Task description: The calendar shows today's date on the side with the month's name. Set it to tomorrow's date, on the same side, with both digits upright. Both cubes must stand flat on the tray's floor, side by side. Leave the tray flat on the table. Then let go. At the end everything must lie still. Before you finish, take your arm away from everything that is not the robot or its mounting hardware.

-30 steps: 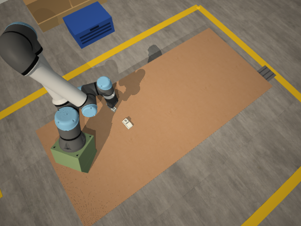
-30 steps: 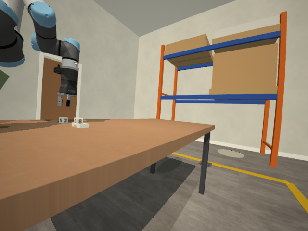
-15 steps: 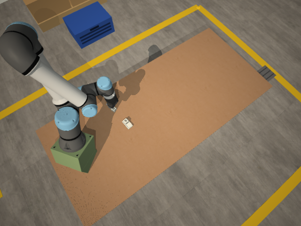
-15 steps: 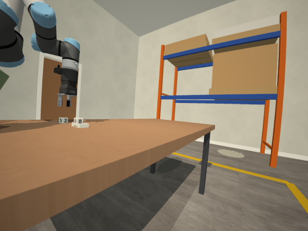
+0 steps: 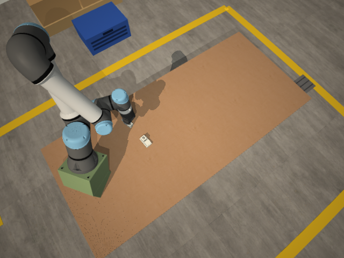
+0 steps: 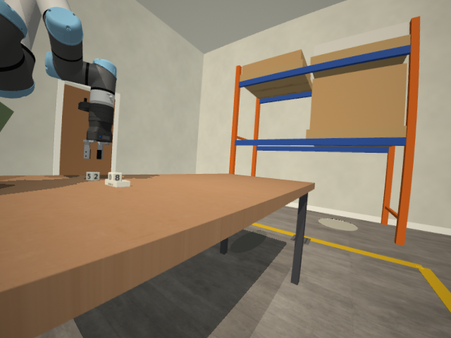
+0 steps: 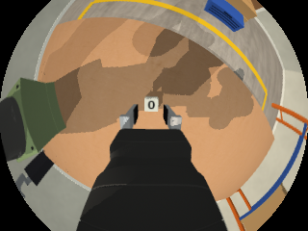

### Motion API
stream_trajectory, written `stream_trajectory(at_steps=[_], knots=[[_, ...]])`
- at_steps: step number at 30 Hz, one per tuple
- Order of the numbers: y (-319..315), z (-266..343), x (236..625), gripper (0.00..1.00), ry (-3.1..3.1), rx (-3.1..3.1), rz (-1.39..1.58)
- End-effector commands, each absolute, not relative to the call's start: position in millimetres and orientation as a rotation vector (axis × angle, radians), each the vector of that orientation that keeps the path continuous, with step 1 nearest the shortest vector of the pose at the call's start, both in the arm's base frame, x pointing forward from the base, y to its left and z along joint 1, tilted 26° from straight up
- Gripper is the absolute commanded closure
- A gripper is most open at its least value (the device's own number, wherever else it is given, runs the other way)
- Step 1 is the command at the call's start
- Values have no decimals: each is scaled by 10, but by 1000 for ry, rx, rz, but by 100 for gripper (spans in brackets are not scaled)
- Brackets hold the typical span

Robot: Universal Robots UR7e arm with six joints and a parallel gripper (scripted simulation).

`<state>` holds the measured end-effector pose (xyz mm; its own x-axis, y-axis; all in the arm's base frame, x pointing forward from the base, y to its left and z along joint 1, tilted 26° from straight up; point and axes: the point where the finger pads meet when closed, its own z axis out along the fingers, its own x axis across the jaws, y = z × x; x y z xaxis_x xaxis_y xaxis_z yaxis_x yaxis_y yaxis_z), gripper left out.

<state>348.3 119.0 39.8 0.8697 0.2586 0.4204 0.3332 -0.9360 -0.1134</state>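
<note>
Your gripper [image 5: 129,125] [image 6: 93,149] [image 7: 150,111] is hanging open above the loose cube [image 6: 92,176] [image 7: 151,104], which is sitting beside the tray [image 5: 148,143] [image 6: 121,183] on the tabletop [image 5: 194,116] [image 6: 163,210] [image 7: 231,159]; descending centred, you are bringing a fingertip down on either side of it, likely without twisting its digits out of line.

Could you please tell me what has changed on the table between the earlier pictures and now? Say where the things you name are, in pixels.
Nothing visibly changed. The gripper [image 5: 129,126] [image 6: 93,157] [image 7: 150,111] hangs open above the loose cube [image 6: 92,176] [image 7: 151,104] in the same place, and nothing was taken hold of or let go. The tray [image 5: 148,143] [image 6: 122,184] and the cube on it [image 5: 143,137] [image 6: 115,177] also stayed put.
</note>
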Motion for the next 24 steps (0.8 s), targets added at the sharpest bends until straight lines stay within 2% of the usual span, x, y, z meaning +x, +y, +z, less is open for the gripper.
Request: stream_trajectory(at_steps=[1, 24], knots=[[1226, 305, 3506, 13, -458, -2860, -605], [1287, 76, 3611, 13, -458, -2861, -607]])
